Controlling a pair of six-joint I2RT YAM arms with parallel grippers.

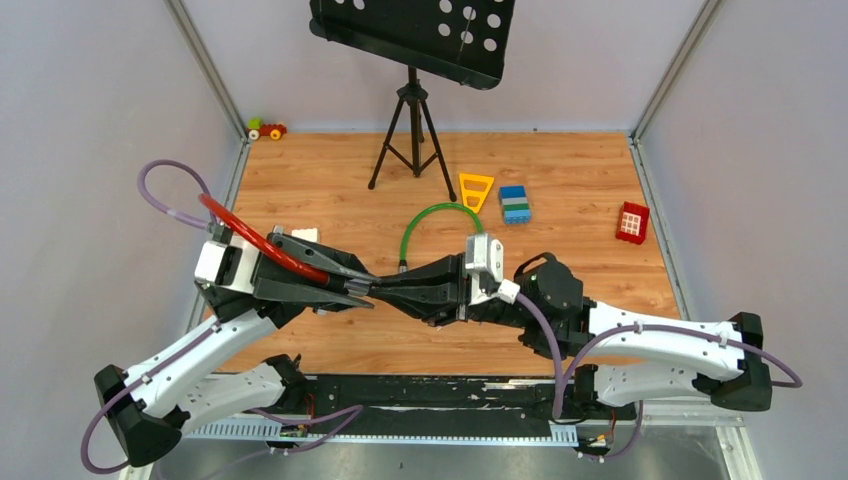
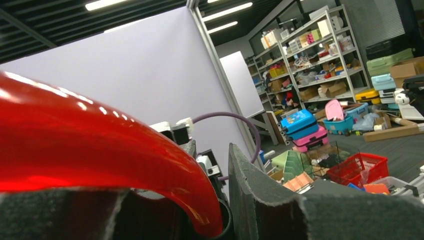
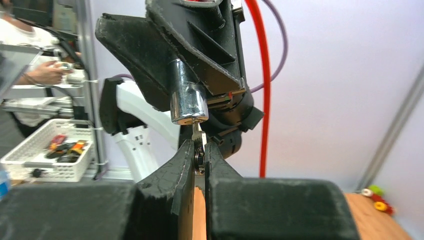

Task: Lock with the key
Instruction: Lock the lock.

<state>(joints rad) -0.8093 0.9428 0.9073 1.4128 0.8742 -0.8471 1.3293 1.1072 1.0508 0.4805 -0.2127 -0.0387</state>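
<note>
My left gripper [image 1: 360, 286] is shut on the chrome end cylinder [image 3: 188, 102] of a red cable lock [image 1: 262, 243] and holds it above the table. In the left wrist view the red cable [image 2: 85, 150] fills the left side beside my gripper [image 2: 220, 200]. My right gripper [image 3: 199, 146] is shut on the tiny silvery key [image 3: 196, 133], whose ring sits between the fingertips. The key's blade is in the keyhole in the bottom face of the chrome cylinder. In the top view the right gripper [image 1: 388, 290] meets the left one tip to tip.
A green cable [image 1: 438, 212] arcs on the wooden table behind the grippers. A tripod music stand [image 1: 412, 130], a yellow triangle [image 1: 476, 189], a blue-green block stack [image 1: 515, 204], a red block [image 1: 632, 221] and a toy car [image 1: 266, 129] lie further back.
</note>
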